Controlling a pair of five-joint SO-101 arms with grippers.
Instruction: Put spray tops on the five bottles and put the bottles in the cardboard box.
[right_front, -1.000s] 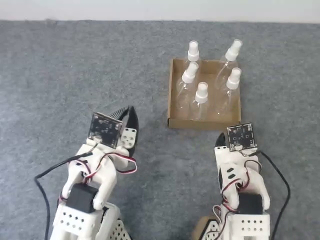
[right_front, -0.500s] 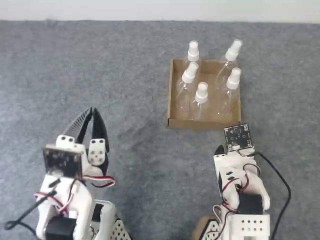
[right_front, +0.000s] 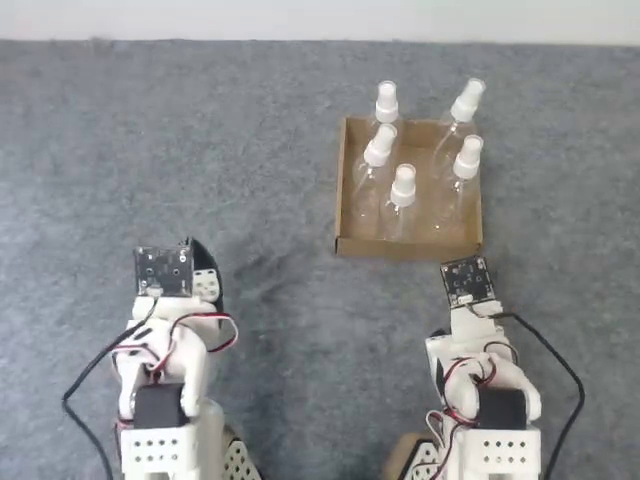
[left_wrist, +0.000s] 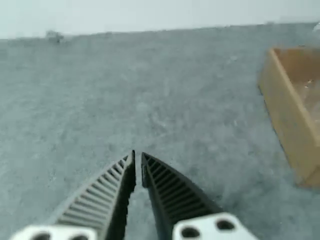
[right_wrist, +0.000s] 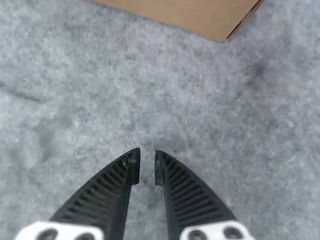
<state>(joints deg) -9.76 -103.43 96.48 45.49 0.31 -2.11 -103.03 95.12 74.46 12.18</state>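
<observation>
While parked at table's near edge: looks complete, nothing left to cap or load.
Left gripper (left_wrist: 138, 157) and right gripper (right_wrist: 147, 155) pinched nearly closed, empty; beyond, toward far edge right of centre, cardboard box (right_front: 341, 190) holding five bottles (right_front: 399, 218), spray tops (right_front: 403, 184) on.

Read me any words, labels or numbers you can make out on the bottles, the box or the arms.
There is no readable text in any view.
The five bottles: clear, no label visible.
The cardboard box: plain walls, no print visible.
The left wrist board and the right wrist board: any markings are too small to read.
</observation>
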